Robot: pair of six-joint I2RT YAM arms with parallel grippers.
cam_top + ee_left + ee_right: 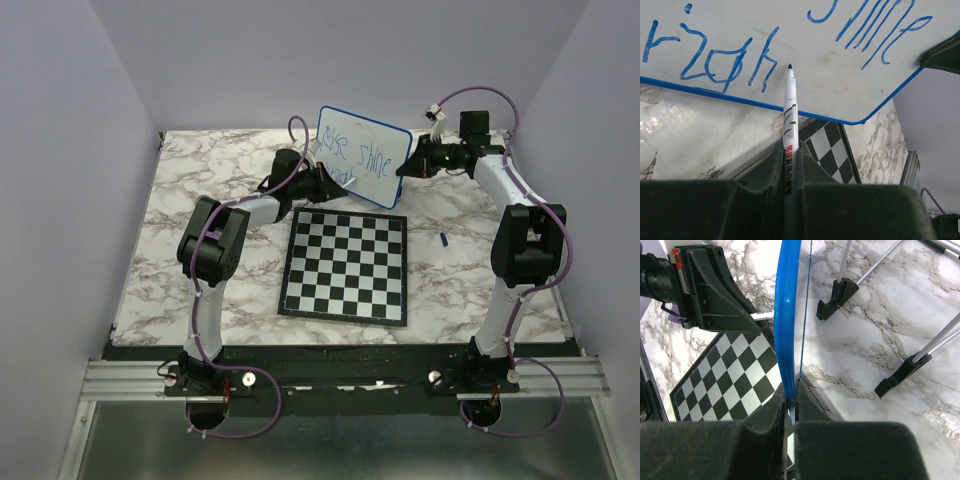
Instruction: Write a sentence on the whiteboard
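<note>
Marble-patterned table (200, 180); chessboard (346, 265) flat at centre; small blue object (443, 239) near its right.

We see a smooth, glossy whiteboard (365, 155) with a blue plastic rim (785, 315), a shiny marble-patterned table (200, 185), and a smooth white plastic marker (790, 112).
</note>
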